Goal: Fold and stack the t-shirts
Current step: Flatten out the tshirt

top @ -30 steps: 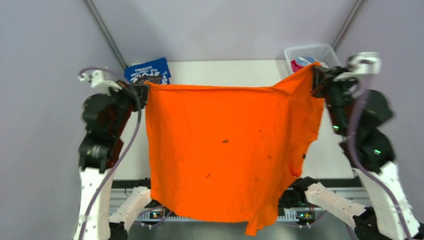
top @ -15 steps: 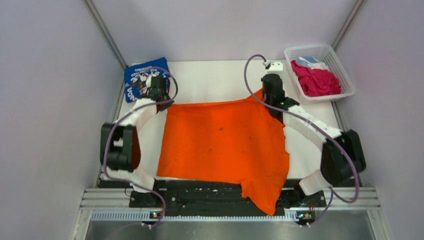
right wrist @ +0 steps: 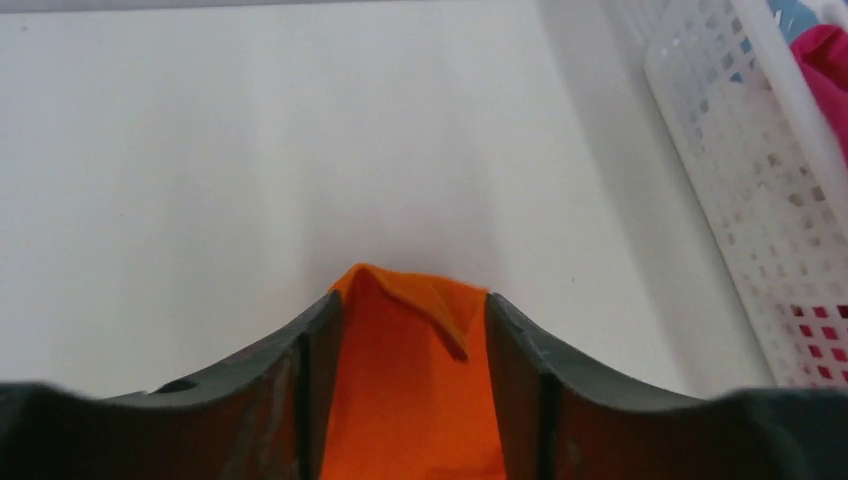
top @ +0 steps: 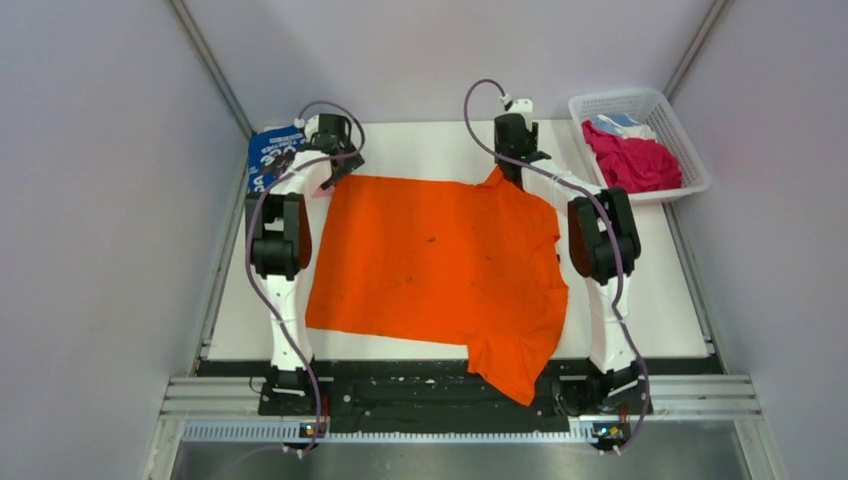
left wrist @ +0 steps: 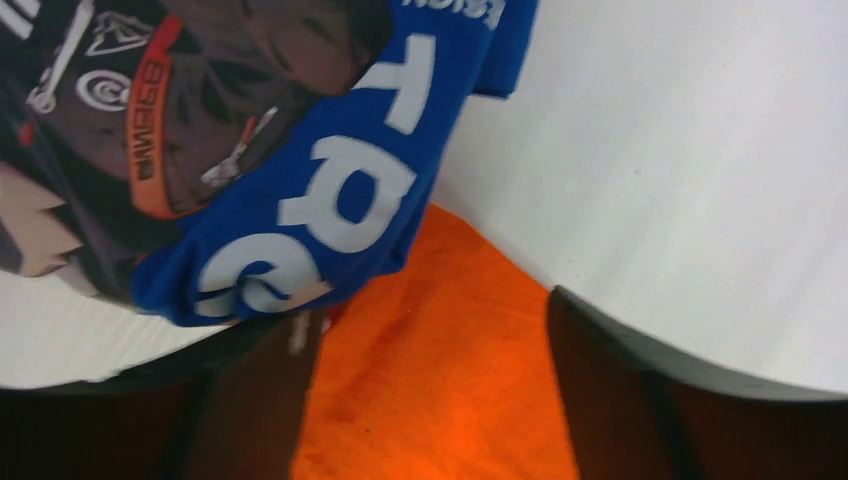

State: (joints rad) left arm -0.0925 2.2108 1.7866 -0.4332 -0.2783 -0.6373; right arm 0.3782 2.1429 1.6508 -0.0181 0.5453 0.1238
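The orange t-shirt [top: 440, 260] lies spread flat on the white table [top: 650, 290], and one part of it hangs over the near edge. My left gripper [top: 343, 163] is at its far left corner, jaws wide apart, with orange cloth [left wrist: 440, 330] lying loose between them. At the far right corner my right gripper [top: 507, 168] is open too, and a folded-over tip of the orange shirt [right wrist: 400, 400] sits in the gap between its fingers. A folded blue printed t-shirt [top: 266, 160] lies just left of the left gripper [left wrist: 430, 400]. Magenta cloth [top: 632, 162] and light-blue cloth [top: 622, 122] fill the basket.
The white lattice basket [top: 690, 150] stands at the far right corner of the table, close to the right of my right gripper [right wrist: 412, 320]. The blue shirt [left wrist: 340, 200] overlaps the orange corner's edge. Grey walls enclose the table on three sides.
The orange shirt went from hanging between raised arms to lying on the table. Both arms reached further back, and both grippers opened, letting go of the corners.
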